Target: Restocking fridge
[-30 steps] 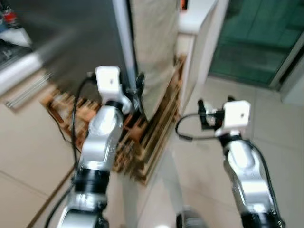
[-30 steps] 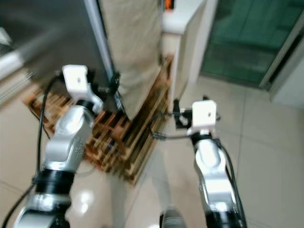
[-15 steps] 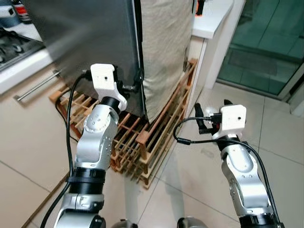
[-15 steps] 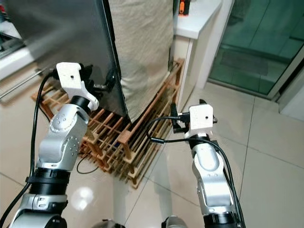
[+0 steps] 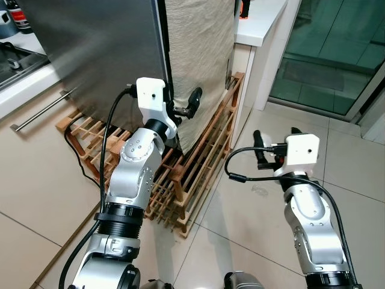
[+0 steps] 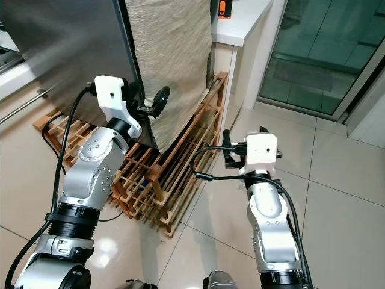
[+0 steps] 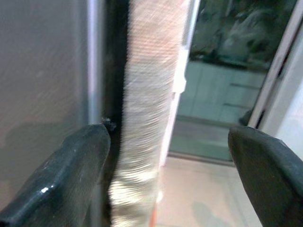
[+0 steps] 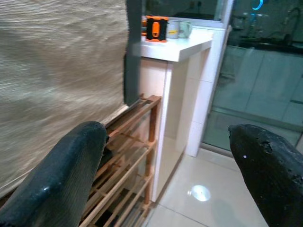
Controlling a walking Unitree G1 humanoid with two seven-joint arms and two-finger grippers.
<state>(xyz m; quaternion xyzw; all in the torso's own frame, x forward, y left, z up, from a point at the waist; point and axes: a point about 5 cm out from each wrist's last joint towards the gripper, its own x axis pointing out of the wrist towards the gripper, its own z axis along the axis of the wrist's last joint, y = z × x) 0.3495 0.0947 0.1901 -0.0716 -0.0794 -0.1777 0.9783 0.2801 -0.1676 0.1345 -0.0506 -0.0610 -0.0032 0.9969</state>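
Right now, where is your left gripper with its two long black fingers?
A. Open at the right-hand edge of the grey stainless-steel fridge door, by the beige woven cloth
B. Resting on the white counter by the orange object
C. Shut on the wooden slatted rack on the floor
A: the left gripper is open, one finger on each side of the grey stainless-steel fridge door's edge beside the beige woven cloth.

We read no text, label, brand or number anywhere here; the orange-and-black object (image 8: 156, 28) on the white counter (image 8: 182, 47) beside the fridge (image 5: 108, 48) is too small and blurred to make out.
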